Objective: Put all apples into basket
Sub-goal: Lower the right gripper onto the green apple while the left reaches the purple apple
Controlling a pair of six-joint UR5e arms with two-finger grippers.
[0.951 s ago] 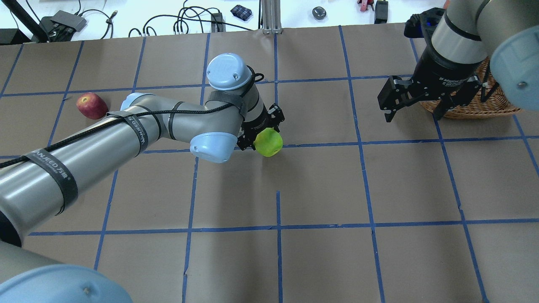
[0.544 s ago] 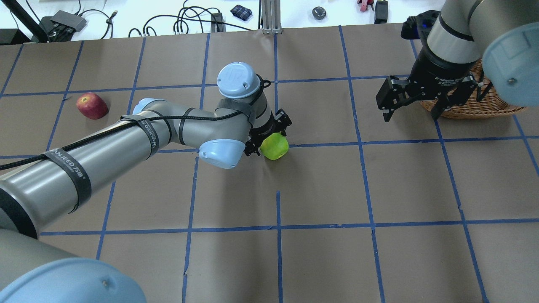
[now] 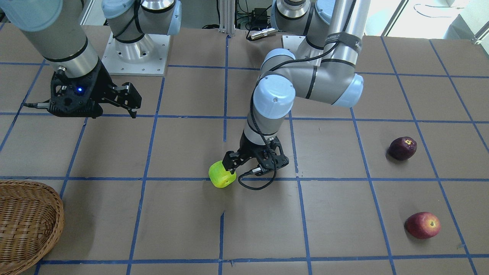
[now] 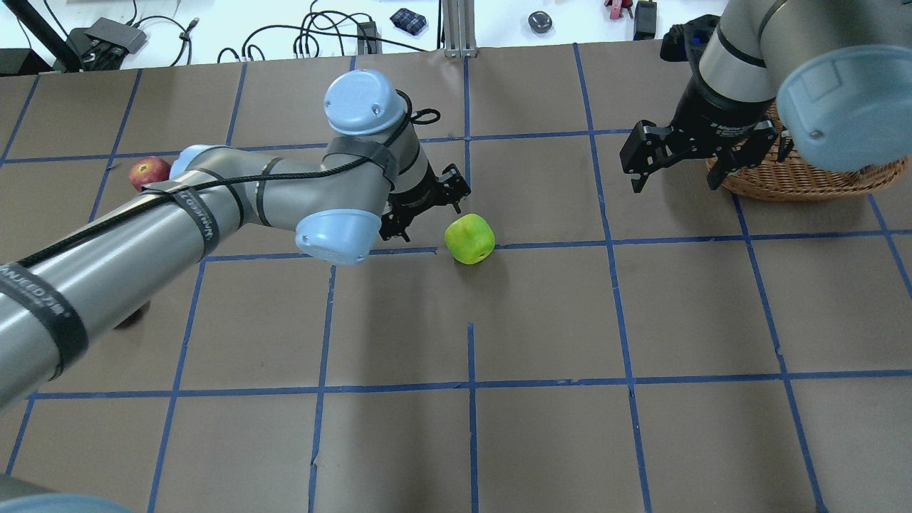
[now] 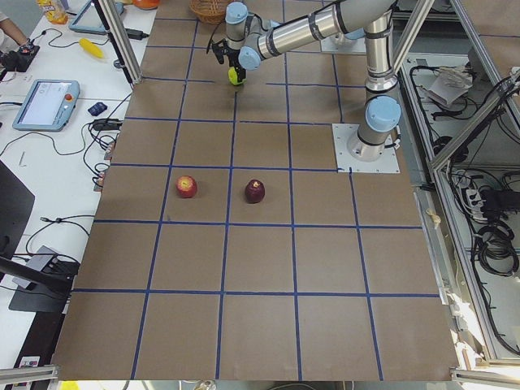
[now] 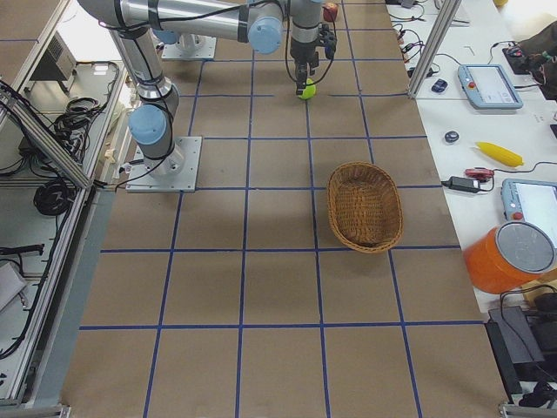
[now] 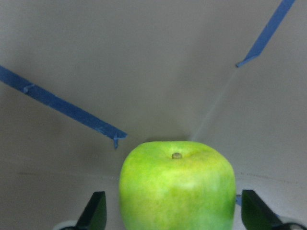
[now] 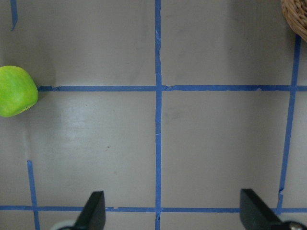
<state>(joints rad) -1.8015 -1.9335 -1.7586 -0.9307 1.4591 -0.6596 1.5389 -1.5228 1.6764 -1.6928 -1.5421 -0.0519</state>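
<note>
The lime green apple [image 4: 469,239] lies on the table near its middle, and also shows in the front view [image 3: 222,174]. My left gripper [image 4: 424,211] is open and empty just left of it. In the left wrist view the apple [image 7: 177,191] sits between the spread fingertips, apart from both. The red apple [image 3: 422,225] and the dark maroon apple [image 3: 402,148] lie far off on my left side. My right gripper [image 4: 675,179] is open and empty, hovering beside the wicker basket [image 4: 798,182]. The basket [image 6: 335,196] holds nothing.
A white bench with cables and small devices runs beyond the table's far edge, with a metal post [image 4: 456,28] at its middle. The two arm base plates [image 3: 133,49] stand at my edge. An orange container [image 6: 509,257] stands on the side bench.
My left gripper carried the green apple a little to the right, then opened and drew back to the left, leaving the apple on the table. My right gripper shifted slightly left and away.
</note>
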